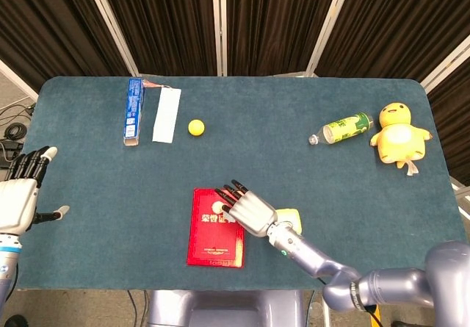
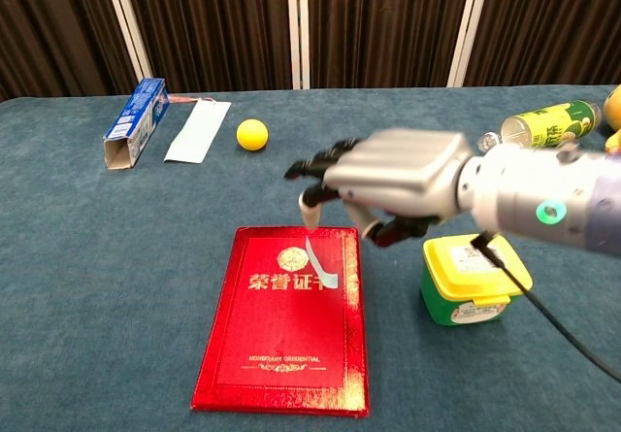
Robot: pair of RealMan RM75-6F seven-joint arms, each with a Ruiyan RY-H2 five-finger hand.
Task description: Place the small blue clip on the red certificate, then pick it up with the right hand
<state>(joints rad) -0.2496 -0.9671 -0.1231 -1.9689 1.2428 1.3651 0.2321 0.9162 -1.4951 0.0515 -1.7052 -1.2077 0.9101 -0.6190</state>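
The small blue clip [image 2: 323, 264] is seen lying on the red certificate [image 2: 283, 340], near its upper right part, beside the gold emblem. It appears pale and thin in the chest view, and its outline is too faint there to say exactly how it lies; in the head view it shows in part, as a pale patch beside the right hand's fingers. The right hand [image 2: 388, 184] is held above the certificate's top edge with its fingers spread and nothing between them. The left hand [image 1: 20, 195] is held open at the table's left edge, well apart from everything.

The placing step is judged to be done, and the pick-up remains. A flat, thin clip on a smooth cover is likely to be pushed along rather than pinched, so it could be slid off the certificate. The cover itself could be caught with it and lifted. The yellow-lidded green container [image 2: 474, 279] stands just beside the certificate and could be knocked by the wrist on descent.
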